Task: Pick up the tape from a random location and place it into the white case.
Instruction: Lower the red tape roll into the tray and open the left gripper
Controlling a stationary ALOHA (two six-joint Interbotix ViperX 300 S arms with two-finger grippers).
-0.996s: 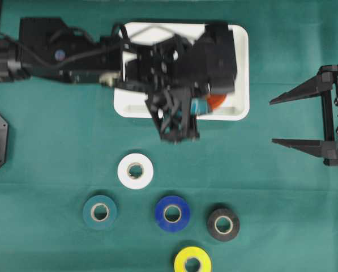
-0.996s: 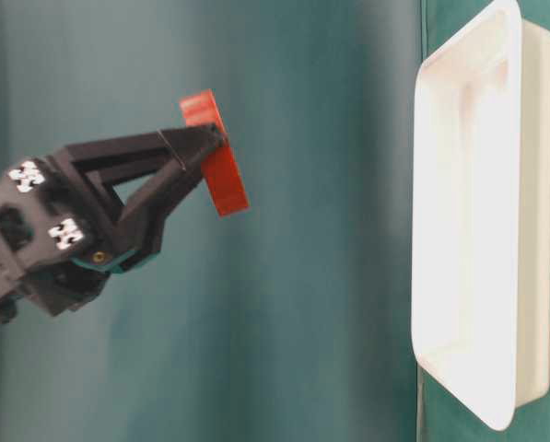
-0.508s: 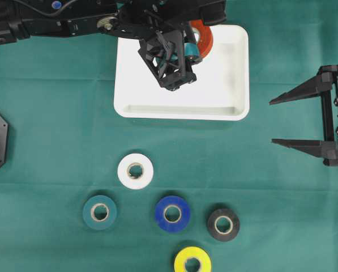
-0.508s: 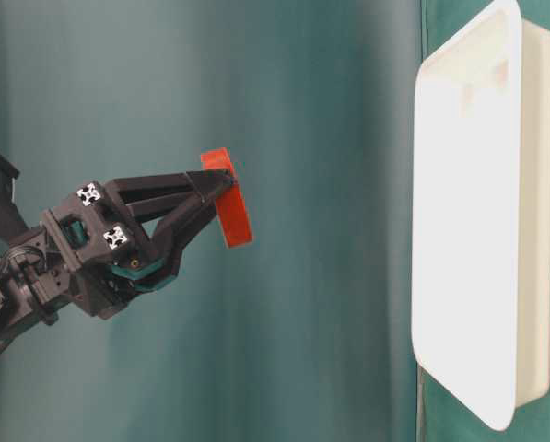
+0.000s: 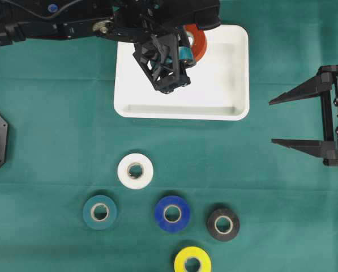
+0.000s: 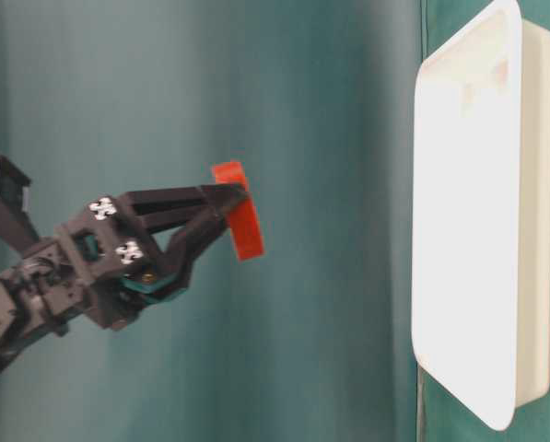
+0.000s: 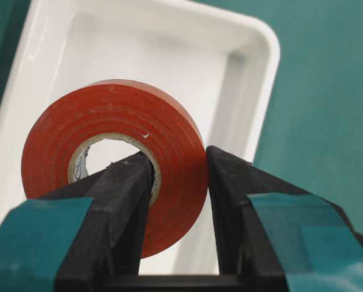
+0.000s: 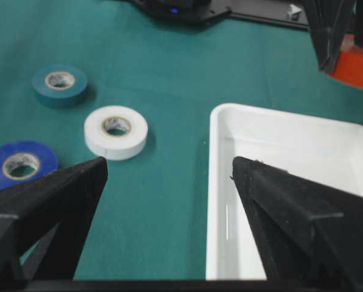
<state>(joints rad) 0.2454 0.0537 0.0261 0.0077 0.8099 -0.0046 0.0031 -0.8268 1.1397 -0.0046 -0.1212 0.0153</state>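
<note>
Fingers [image 7: 129, 182] of the left gripper [image 7: 176, 182] pinch the red tape roll [image 7: 117, 152] through its rim, one inside the core hole and one outside. In the wrist view the roll is held nearly flat, its flat face toward the camera and its hole axis near upright. From overhead it hangs over the upper middle of the white case [image 5: 231, 110], clear of the rim; the table-level view shows a wide gap between roll and case. At the right edge of the overhead frame, the right gripper [image 5: 296, 122] is spread wide, holding nothing.
</note>
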